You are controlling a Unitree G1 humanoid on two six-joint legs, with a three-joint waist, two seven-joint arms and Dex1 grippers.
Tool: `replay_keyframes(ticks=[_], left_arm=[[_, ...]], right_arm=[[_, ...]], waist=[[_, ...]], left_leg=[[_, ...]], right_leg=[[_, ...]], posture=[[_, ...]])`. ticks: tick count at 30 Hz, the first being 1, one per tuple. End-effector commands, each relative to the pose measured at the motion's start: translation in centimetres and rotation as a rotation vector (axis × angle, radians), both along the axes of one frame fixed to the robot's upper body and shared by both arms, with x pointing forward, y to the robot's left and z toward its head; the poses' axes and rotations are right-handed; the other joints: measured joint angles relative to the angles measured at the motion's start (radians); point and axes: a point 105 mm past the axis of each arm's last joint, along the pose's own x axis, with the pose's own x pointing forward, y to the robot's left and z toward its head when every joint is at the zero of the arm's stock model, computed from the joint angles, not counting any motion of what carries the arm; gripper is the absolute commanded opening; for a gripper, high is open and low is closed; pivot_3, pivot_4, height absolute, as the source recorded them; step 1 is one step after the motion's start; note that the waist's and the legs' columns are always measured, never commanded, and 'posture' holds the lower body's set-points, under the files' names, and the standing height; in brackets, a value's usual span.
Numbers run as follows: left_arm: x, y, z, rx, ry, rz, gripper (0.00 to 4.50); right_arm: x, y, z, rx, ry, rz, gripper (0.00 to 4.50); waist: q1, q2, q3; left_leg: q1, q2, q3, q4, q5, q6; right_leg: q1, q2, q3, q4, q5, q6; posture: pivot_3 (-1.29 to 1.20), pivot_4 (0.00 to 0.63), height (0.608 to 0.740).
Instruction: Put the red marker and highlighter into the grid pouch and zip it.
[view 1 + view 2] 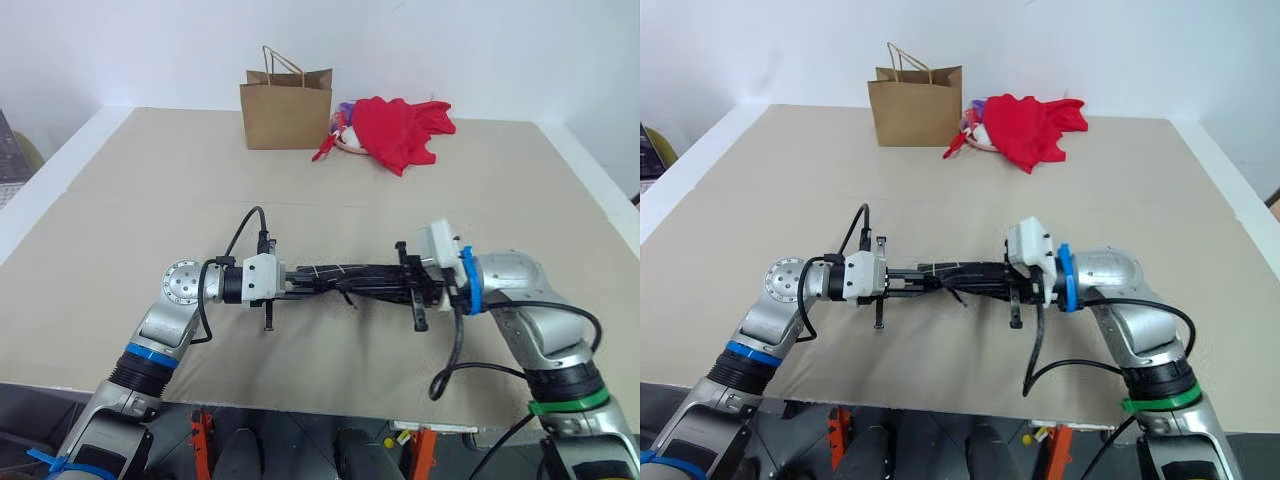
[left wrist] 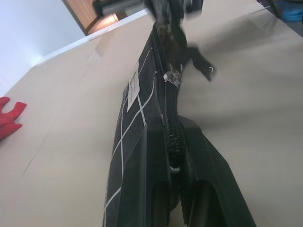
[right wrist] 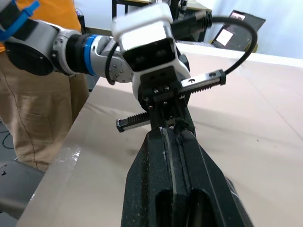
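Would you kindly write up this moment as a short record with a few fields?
Grid pouch: held above the table, running from the left pincer alongside the right pincer's fingers.
Left pincer: shut on one end of the pouch.
Right pincer: shut at the zipper, close to the left pincer's fingertips.
Zipper: runs along the pouch's top edge.
Background: brown paper bag and red cloth at the far side.

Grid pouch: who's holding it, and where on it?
Both. The left gripper is shut on one end of the grid pouch, the right gripper at its zipper edge, close to the left gripper's fingertips; the pouch runs on alongside the right gripper's fingers above the table.
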Motion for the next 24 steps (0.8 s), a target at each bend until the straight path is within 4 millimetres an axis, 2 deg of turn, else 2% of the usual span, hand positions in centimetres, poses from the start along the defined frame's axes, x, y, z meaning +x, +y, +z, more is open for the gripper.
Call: replay_keyframes(ticks=[1,2,8,12,15,19,22,24], left_arm=[[0.2,0.4,1.0,-0.009,-0.047,0.000,0.00],[0.3,0.5,1.0,-0.007,-0.048,0.002,0.00],[0.7,1.7,1.0,0.011,-0.054,0.017,0.00],[1.1,2.5,1.0,0.027,-0.053,0.031,0.00],[1.5,2.9,1.0,0.037,-0.050,0.044,0.00],[1.9,2.8,1.0,0.038,-0.025,0.053,0.00],[2.0,3.1,0.7,0.052,0.064,0.065,0.00],[2.2,3.4,1.0,0.023,0.146,0.096,0.80]], right_arm=[[-0.7,-3.1,1.2,-0.037,-0.026,-0.057,0.01],[-0.7,-3.7,1.2,-0.052,-0.022,-0.073,0.01],[-0.3,-10.6,0.1,-0.165,0.016,-0.274,0.01],[-0.6,-13.2,-0.4,-0.199,0.031,-0.346,0.01],[-0.5,-13.6,-0.5,-0.193,0.025,-0.369,0.01],[-0.3,-12.2,-0.3,-0.131,0.030,-0.356,0.01],[0.0,-12.1,-0.3,-0.083,0.103,-0.390,0.01],[0.6,-12.3,0.2,-0.011,0.137,-0.450,0.64]], waist=[[0.002,0.000,0.000],[0.004,0.000,0.000],[0.003,0.000,0.000],[-0.004,0.000,0.000],[-0.007,0.000,0.000],[-0.008,0.000,0.000],[-0.008,0.000,0.000],[-0.009,0.000,0.000]], left_leg=[[0.000,0.000,0.000,0.000,0.000,0.000],[0.000,0.000,0.000,0.000,0.000,0.000],[0.001,0.000,0.000,0.000,0.000,0.000],[0.001,0.000,0.000,0.000,0.000,0.000],[0.001,0.000,0.000,0.001,0.000,0.000],[0.002,0.000,0.000,0.000,0.000,0.000],[0.001,0.000,0.000,0.001,0.000,0.000],[0.001,0.000,0.000,0.001,0.000,0.000]], right_leg=[[0.000,0.000,0.000,0.000,0.000,0.000],[0.000,0.000,0.000,0.000,0.000,0.000],[0.000,0.000,0.000,0.000,0.000,0.000],[0.000,0.000,0.000,0.000,0.000,0.000],[0.000,0.000,0.000,0.000,0.000,0.000],[0.000,0.000,0.000,0.000,0.000,0.000],[0.001,0.000,0.000,0.000,0.000,0.000],[0.000,0.000,0.000,0.000,0.000,0.000]], posture=[[0.00,0.150,0.739],[0.00,0.150,0.739],[0.00,0.150,0.739],[0.00,0.150,0.739],[0.00,0.150,0.739],[0.00,0.150,0.739],[0.00,0.150,0.739],[0.00,0.150,0.739]])
